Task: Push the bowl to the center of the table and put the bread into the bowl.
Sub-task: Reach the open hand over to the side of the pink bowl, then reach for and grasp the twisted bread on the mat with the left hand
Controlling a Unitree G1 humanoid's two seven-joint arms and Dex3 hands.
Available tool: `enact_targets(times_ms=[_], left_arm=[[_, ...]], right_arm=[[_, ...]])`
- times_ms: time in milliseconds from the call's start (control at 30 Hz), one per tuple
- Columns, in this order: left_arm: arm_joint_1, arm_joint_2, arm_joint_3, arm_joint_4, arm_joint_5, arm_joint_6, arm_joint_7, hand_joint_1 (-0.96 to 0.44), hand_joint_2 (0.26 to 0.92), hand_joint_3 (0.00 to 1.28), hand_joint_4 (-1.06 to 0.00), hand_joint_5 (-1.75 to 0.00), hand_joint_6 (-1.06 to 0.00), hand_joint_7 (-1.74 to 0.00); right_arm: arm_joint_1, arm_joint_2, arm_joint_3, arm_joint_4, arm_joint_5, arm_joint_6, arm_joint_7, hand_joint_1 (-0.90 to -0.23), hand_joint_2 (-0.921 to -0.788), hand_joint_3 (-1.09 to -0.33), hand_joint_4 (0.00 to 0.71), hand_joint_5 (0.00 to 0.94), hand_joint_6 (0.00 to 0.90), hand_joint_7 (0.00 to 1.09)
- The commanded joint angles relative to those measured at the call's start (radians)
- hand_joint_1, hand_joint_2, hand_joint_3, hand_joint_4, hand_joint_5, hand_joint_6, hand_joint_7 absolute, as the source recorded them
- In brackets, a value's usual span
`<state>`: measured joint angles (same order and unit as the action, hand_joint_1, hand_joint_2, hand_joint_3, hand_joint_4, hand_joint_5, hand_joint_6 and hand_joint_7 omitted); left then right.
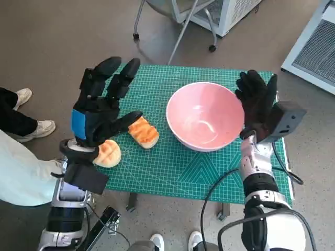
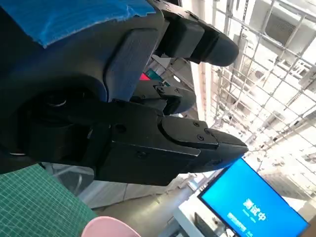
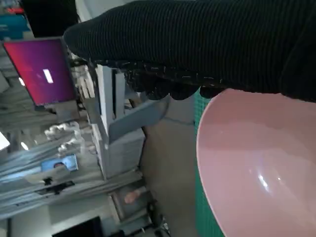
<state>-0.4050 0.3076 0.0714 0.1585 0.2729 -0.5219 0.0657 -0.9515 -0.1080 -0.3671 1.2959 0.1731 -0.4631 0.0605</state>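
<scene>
Round bread (image 1: 108, 153) partly hidden under left hand (image 1: 99, 112); bowl (image 3: 256, 163) cut off by right wrist view's edge.

A mat (image 1: 172, 167) covers the table, and everything sits on it. The bowl (image 1: 205, 116) stands near the middle. The right hand (image 1: 256, 102) is just beside the bowl's right rim, held level. Left of the bowl lies one piece of bread (image 1: 143, 132), near but apart from it. A second bread (image 1: 107, 153) lies further left, at the mat's near left edge. The left hand (image 1: 99, 107) hovers above the mat's left side, over and behind that second bread, fingers spread.
</scene>
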Motion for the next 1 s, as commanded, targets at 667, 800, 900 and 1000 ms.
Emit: enact_targets(times_ms=[667, 800, 900, 1000], left_arm=[[0.014, 0.062, 0.014, -0.036, 0.028, 0.007, -0.004, -0.18, 0.921, 0.11, -0.34, -0.1, -0.21, -0.63], [0.011, 0.089, 0.022, -0.029, 0.025, 0.005, -0.016, -0.19, 0.921, 0.11, -0.34, -0.1, -0.21, -0.63], [0.002, 0.125, 0.028, -0.021, 0.021, 0.007, -0.039, -0.19, 0.921, 0.1, -0.34, -0.09, -0.22, -0.62], [-0.009, 0.167, 0.031, -0.014, 0.023, 0.006, -0.067, -0.19, 0.921, 0.1, -0.34, -0.09, -0.22, -0.61]], right_arm=[[0.004, -0.046, 0.0, -0.001, -0.011, 0.009, -0.002, -0.516, -0.921, -0.907, 0.247, 0.003, -0.001, 0.69], [0.009, -0.067, 0.016, -0.023, -0.028, -0.051, 0.0, -0.533, -0.921, -0.893, 0.251, 0.005, -0.001, 0.7], [0.025, -0.083, 0.036, -0.059, -0.05, -0.148, 0.005, -0.544, -0.921, -0.888, 0.27, 0.014, 0.012, 0.72], [0.043, -0.096, 0.063, -0.098, -0.076, -0.254, 0.013, -0.563, -0.921, -0.864, 0.31, 0.031, 0.038, 0.73]])
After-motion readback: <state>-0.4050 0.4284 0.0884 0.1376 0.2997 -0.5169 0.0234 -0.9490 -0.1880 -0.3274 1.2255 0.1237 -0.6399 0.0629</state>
